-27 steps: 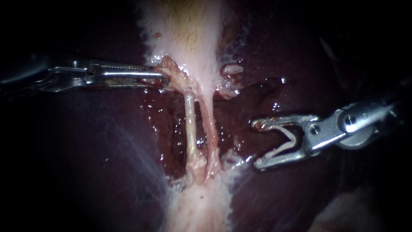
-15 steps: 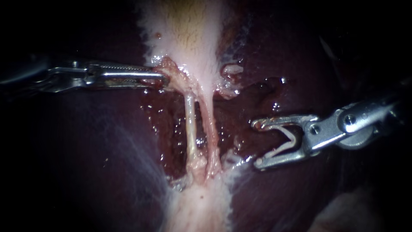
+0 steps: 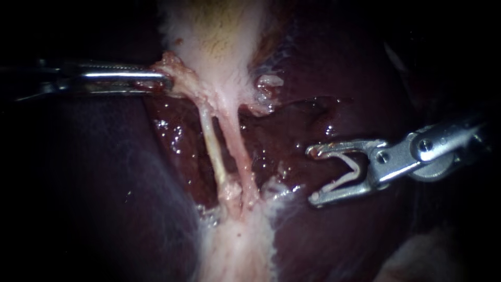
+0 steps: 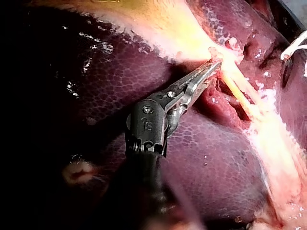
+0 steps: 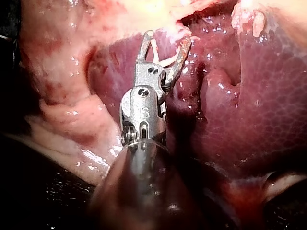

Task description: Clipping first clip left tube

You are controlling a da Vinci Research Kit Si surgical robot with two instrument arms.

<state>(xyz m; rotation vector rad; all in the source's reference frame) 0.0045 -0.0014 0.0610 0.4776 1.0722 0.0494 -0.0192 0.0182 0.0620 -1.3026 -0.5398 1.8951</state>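
Inspection found the left tube (image 3: 213,149) stretched bare over the raw bed of the liver (image 3: 104,172). It ran from the lower edge of the gallbladder (image 3: 214,42) down to a pale band of tissue (image 3: 237,245). The right tube (image 3: 238,151) lay just beside it, with a narrow gap showing between the two. The left instrument (image 3: 162,82) had its jaws pressed together on a fold at the gallbladder's edge, just where the tubes begin, and the tissue there appeared drawn toward its shaft. The right instrument (image 3: 313,175) stood over the liver, well apart from both tubes. Its jaws were spread wide with a clip (image 3: 339,181) seated between them, one leg against each jaw and the open mouth facing the tubes. No clip was seen on either tube, so the step was judged not yet done. The left tube looked thin, pale and wet. It was judged light, soft, slippery and easily torn, and taut only because of the pull on the gallbladder. The soundest place to take it appeared to be at mid-length, where it stood clear of the right tube, with the clip's legs passing either side of it alone and square across. Risks noted were catching the right tube or the liver bed behind, and tearing at the gallbladder end if the pull grew harder.
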